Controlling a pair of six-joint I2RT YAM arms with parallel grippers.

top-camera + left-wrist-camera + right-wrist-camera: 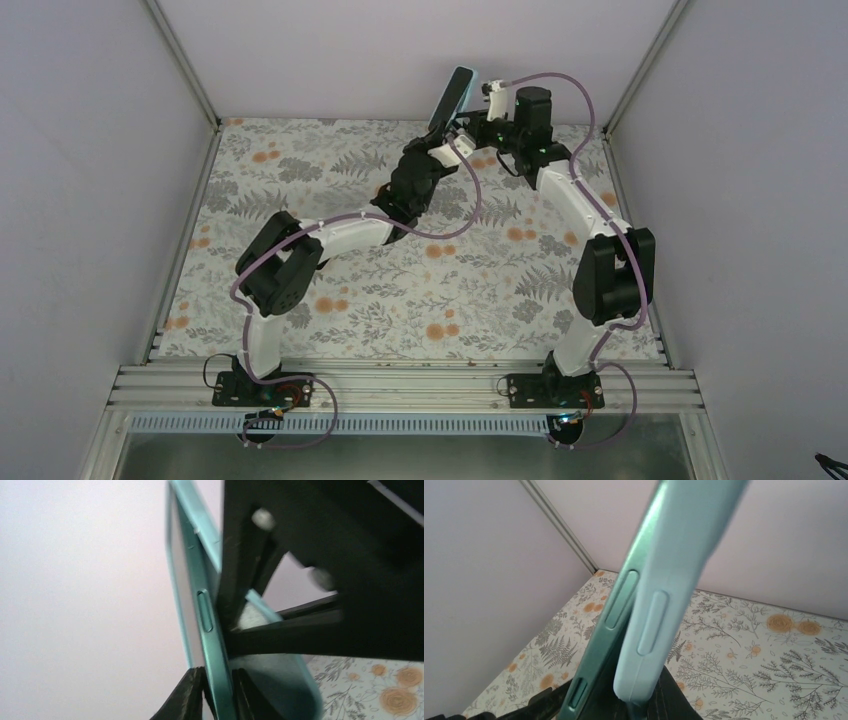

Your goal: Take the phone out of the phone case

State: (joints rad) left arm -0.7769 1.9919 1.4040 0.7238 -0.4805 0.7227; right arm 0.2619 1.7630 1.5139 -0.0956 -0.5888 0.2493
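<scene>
Teal phone case (pixel 674 580) partly peeled off the phone (pixel 609 630), aloft. Left end effector (pixel 216 692) clamps phone; right end effector (pixel 472 128): grip indeterminate. Next, likely: strip case free.

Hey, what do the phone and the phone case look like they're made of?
Phone case: pale mint and matte, probably soft silicone or rubbery plastic; its button bump is moulded in and its edges are rounded. Phone: the frame looks like metal, darker green with a satin sheen and a separate inset side button.
</scene>
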